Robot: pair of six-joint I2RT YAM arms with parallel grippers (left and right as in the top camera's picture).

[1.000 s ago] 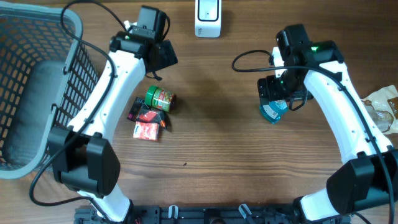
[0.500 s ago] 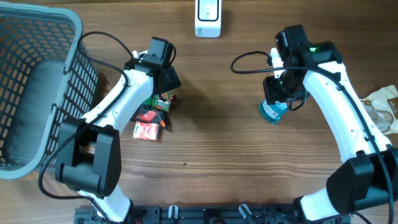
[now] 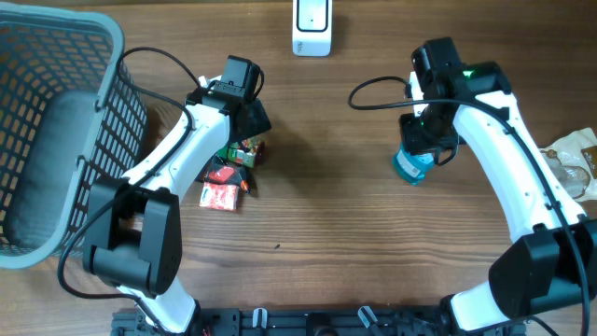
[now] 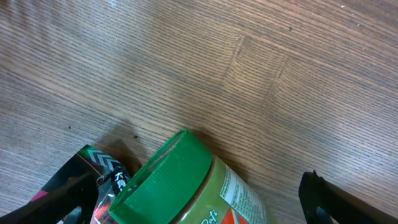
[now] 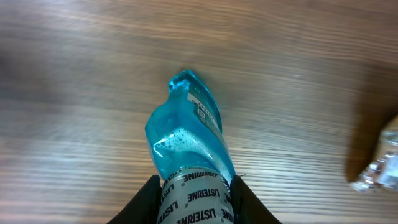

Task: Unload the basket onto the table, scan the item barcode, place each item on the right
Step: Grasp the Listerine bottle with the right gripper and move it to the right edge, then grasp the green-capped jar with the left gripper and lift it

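Note:
A blue mouthwash bottle stands on the wooden table at the right. My right gripper is shut on its labelled neck, with both fingers pressed against its sides. The white barcode scanner stands at the table's far edge, centre. My left gripper hangs open over a green-lidded jar that lies on its side. Its fingers stand wide on either side of the jar and do not touch it.
Red and black snack packets lie beside the jar. A grey plastic basket fills the left side. A crinkled clear bag sits at the right edge. A black cable loops near the right arm.
My right gripper closed from wide open onto the bottle's neck. The left arm moved down over the green jar, then held still.

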